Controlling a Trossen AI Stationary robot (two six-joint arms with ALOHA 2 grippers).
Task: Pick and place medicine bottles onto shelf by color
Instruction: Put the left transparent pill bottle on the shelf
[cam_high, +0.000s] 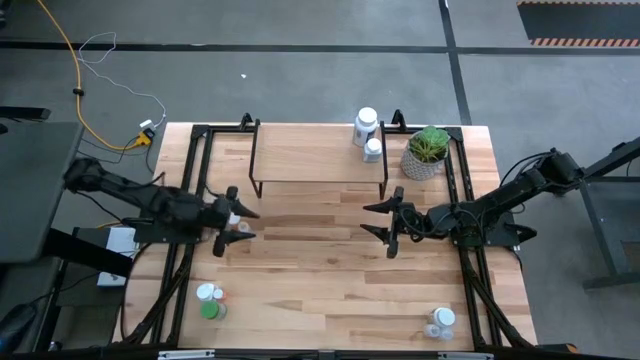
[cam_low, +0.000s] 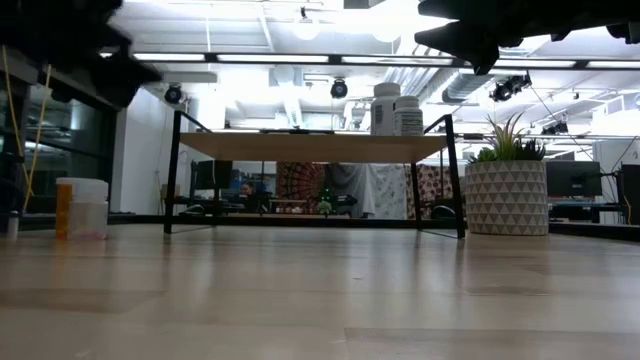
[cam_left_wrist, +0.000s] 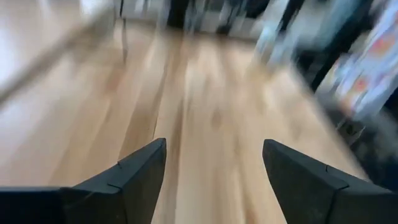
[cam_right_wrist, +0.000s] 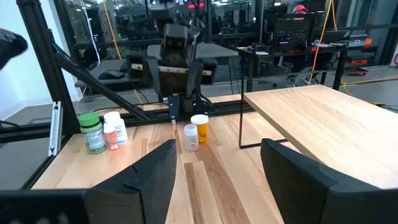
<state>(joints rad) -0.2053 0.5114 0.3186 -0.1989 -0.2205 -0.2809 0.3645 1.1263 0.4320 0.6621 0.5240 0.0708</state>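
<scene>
Bottle labels unreadable — orange bottle (cam_right_wrist: 201, 129) beside clear bottle (cam_right_wrist: 191, 137).

arms: two | grippers: two, left gripper (cam_high: 243, 224) and right gripper (cam_high: 379, 220) | shelf (cam_high: 316, 152): one | plant (cam_high: 427, 151): one | white bottles on shelf (cam_high: 366, 127): two | bottles by left gripper (cam_right_wrist: 199, 128): two, one orange, one clear | bottles at near left (cam_high: 209, 301): three, one green | bottles at near right (cam_high: 440, 321): two

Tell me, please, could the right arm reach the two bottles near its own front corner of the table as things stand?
Probably yes: the right gripper hangs open and empty over bare table, and the two bottles stand alone on its side.
</scene>
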